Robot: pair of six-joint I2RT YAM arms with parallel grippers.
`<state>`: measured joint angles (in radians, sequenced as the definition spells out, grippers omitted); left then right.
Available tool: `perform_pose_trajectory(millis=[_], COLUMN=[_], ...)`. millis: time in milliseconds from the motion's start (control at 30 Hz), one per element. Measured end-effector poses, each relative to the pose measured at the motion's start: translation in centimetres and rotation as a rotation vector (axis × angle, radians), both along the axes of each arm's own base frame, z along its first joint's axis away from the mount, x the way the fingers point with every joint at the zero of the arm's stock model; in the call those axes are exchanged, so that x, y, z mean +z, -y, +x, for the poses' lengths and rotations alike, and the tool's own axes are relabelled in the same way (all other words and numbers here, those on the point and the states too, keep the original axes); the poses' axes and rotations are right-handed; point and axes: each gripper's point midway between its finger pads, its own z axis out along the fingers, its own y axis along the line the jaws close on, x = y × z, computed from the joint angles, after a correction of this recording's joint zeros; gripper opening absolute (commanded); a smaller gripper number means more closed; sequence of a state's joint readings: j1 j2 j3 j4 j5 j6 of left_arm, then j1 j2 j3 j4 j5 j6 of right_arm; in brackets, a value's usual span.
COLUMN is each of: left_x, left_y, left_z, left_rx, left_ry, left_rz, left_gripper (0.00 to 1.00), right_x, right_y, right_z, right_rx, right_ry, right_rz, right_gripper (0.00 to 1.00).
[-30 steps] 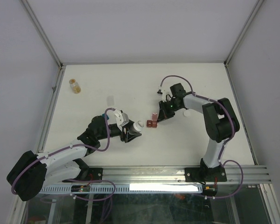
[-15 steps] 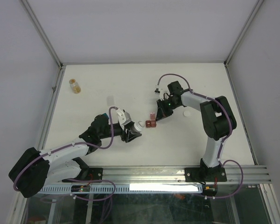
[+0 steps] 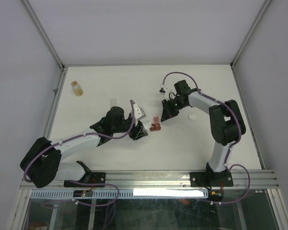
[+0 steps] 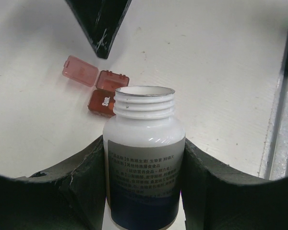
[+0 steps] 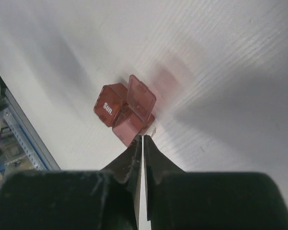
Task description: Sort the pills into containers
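The dark red container lies mid-table with one lid flipped open; it shows in the left wrist view and the right wrist view. My left gripper is shut on the white bottle, uncapped, its mouth pointing at the container and a short way from it. My right gripper is shut and empty, its tips just right of the container's far end, beside the raised lid. The teal container is out of view. No pills show.
A small amber vial lies at the far left of the table. A white cap lies right of my right gripper. The metal rail runs along the near edge.
My left arm has swung forward and right and turned its wrist, bringing the bottle's mouth closer to the dark red container. My right gripper has drawn back slightly from it.
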<state>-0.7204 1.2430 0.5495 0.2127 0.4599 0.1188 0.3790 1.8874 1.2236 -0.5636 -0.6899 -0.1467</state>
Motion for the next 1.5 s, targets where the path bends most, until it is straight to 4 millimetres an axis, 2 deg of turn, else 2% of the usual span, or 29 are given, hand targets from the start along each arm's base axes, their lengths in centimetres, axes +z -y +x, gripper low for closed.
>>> perform_pose_trajectory(millis=[200,300,500,600,767,1000,1500], left_x=[-1.3,-1.4,-3.8,-5.0,-5.5,-5.8,-6.3], left_y=[0.8,1.5,1.7,1.6,1.7,2.3,2.9], left_z=[1.9,3.1,3.8,3.9,4.3,4.5,4.4], left_rx=[-0.028,-0.054,-0.117,-0.147,-0.183,-0.221,-0.264], left_ry=[-0.054,-0.059,-0.104,-0.142,-0.176,-0.19,-0.207], left_rz=[0.166,0.226,0.353,0.417,0.49,0.57,0.674], left_gripper=[0.0,0.0,0.0,0.0,0.0,0.0,0.0], right_x=[4.8,6.1,6.4,6.6,7.3,8.2,8.6], right_y=[1.8,3.1,6.0,7.2,8.6,9.2,9.7], right_z=[0.6,1.0,1.8,2.3,2.8,3.0,3.0], right_rx=[0.037,0.038,-0.01,-0.041,-0.079,-0.095,-0.111], right_ry=[0.131,0.167,0.157,0.157,0.171,0.188,0.184], right_rz=[0.077,0.103,0.127,0.139,0.16,0.183,0.21], right_gripper=[0.14,0.16,0.25,0.26,0.26,0.27,0.27])
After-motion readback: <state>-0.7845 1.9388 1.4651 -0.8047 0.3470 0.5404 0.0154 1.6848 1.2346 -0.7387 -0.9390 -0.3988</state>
